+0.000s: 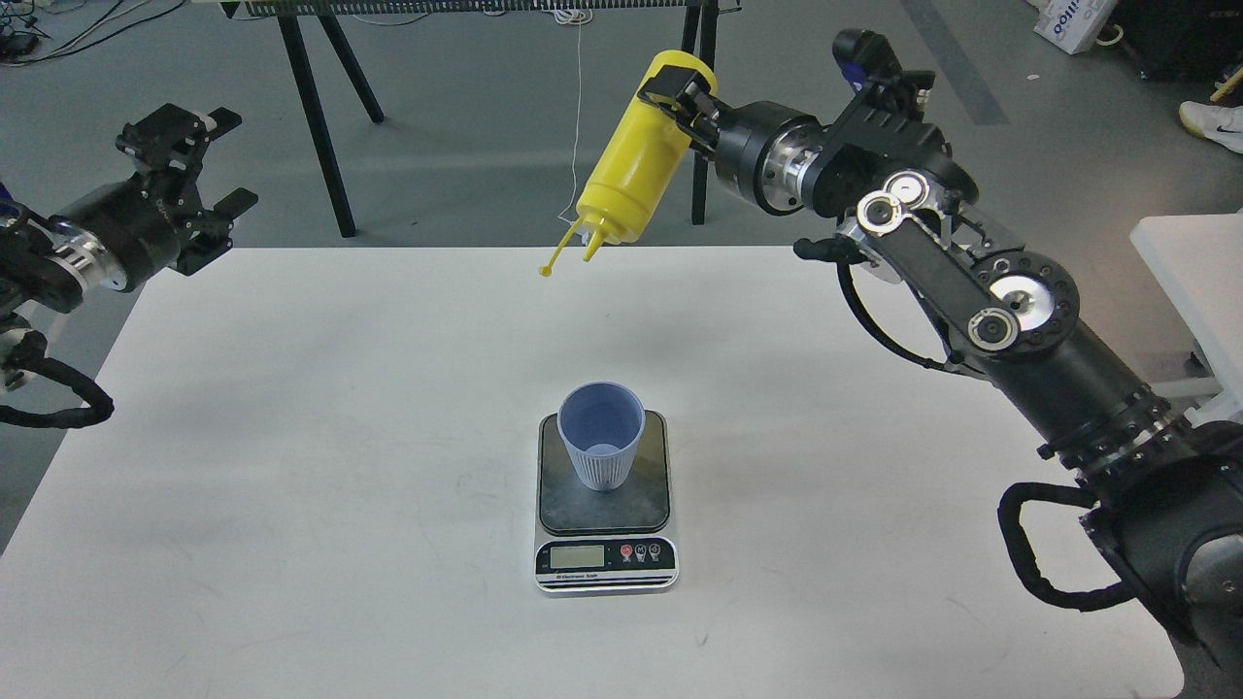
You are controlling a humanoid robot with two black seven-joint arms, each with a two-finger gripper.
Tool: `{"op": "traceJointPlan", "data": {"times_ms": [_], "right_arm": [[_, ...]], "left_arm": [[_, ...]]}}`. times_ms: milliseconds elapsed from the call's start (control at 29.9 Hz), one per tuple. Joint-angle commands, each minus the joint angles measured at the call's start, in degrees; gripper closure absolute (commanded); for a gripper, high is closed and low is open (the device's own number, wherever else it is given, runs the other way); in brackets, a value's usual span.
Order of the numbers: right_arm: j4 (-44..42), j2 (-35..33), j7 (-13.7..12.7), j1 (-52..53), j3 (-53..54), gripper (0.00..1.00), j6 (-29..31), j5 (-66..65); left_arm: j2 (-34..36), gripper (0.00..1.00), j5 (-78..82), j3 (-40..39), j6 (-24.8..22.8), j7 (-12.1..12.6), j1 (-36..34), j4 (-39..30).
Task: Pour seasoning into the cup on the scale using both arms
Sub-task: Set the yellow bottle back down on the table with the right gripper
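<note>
The light blue ribbed cup (602,432) stands upright on the dark platform of the scale (641,505), near the middle of the white table. My right gripper (672,97) is shut on the yellow seasoning bottle (636,165), near its base end. It holds the bottle high above the table's far edge, tilted with the nozzle down and to the left, well up and behind the cup. The cap strap (561,254) dangles beside the nozzle. My left gripper (209,160) is open and empty, hovering past the table's far left corner.
The white table (291,466) carries only the scale and cup. Black trestle legs (316,116) stand on the grey floor behind it. A second white surface (1194,272) is at the right edge. A thin white cord (578,107) hangs behind the bottle.
</note>
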Motion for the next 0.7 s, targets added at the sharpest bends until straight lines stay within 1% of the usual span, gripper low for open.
{"op": "traceJointPlan", "data": {"times_ms": [0, 33, 67, 134, 234, 301, 401, 468, 568, 668], "right_arm": [[-3.21, -3.31, -3.28, 1.16, 5.01, 0.97, -0.05, 16.46], [-4.52, -5.33, -4.34, 1.16, 6.59, 0.97, 0.13, 22.26], [-5.49, -6.74, -4.58, 1.16, 7.74, 0.97, 0.39, 27.37], [-7.69, -9.38, -4.58, 0.11, 9.24, 0.97, 0.83, 40.80], [-10.85, -12.72, -4.58, -4.89, 10.29, 0.97, 0.83, 59.97], [-11.83, -13.70, -4.58, -8.32, 11.78, 0.97, 0.92, 68.42], [-13.67, -13.53, -4.58, -16.39, 16.00, 0.97, 1.44, 81.70], [-13.50, -13.09, -4.58, -22.36, 17.15, 0.97, 3.98, 85.33], [-12.54, -11.86, -4.58, -31.33, 18.12, 0.97, 8.37, 86.22], [-11.92, -11.07, -4.58, -36.88, 18.47, 0.97, 11.54, 86.22]], "left_arm": [[0.26, 0.03, 0.02, 0.09, -0.02, 0.00, -0.08, -0.01], [0.26, 0.03, 0.02, 0.09, -0.02, 0.00, -0.08, -0.01], [0.26, 0.03, 0.02, 0.09, -0.02, 0.00, -0.08, -0.01], [0.35, 0.03, 0.02, 0.18, -0.02, 0.00, -0.08, -0.01], [0.09, 0.03, 0.11, 0.18, -0.02, 0.00, -0.08, -0.01], [-0.17, 0.03, 0.11, 0.18, -0.02, 0.00, -0.08, -0.01], [-0.61, 0.03, 0.11, 0.27, -0.02, 0.00, -0.08, -0.01], [-0.61, 0.03, 0.11, 0.36, -0.02, 0.00, 0.00, -0.01], [-0.70, 0.03, 0.11, 0.36, -0.02, 0.00, -0.08, -0.01], [-0.70, 0.03, 0.11, 0.36, -0.02, 0.00, -0.17, -0.01]]}}
